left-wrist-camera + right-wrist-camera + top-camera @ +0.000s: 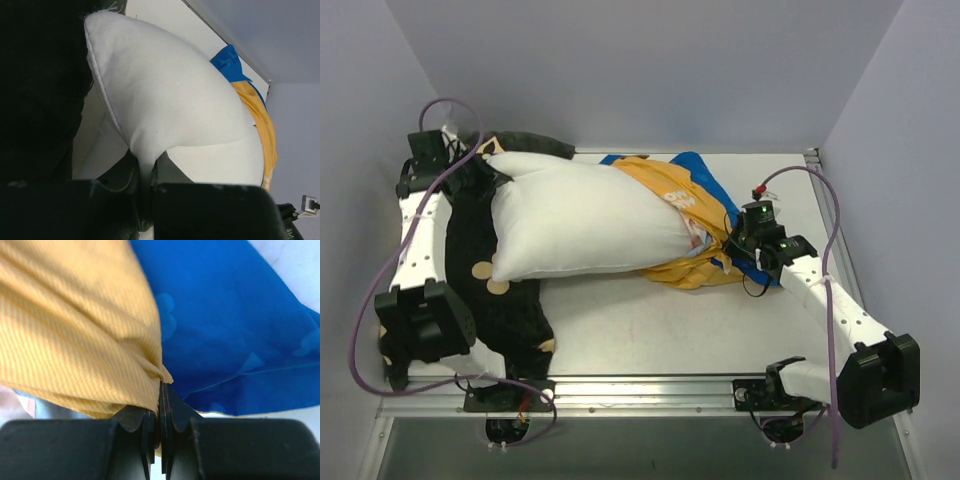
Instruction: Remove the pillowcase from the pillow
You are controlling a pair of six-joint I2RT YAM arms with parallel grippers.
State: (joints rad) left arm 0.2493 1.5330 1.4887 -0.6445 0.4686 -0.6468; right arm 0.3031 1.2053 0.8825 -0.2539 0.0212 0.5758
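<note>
The white pillow [580, 215] lies across the table's left middle, most of it bare. The pillowcase [695, 215], orange-yellow inner side out with blue edges, is bunched over the pillow's right end. My left gripper [470, 170] is at the pillow's far left corner; in the left wrist view it [145, 172] is shut on a fold of the pillow [170, 100]. My right gripper [738, 240] is at the pillowcase's right edge; in the right wrist view it [161, 390] is shut on the pillowcase [75, 330], orange fabric left, blue fabric [235, 325] right.
A black cushion with tan flowers [505, 300] lies under the pillow's left end and reaches the near left of the table. Grey walls close in at the back and both sides. A metal rail [640, 385] runs along the table's near edge.
</note>
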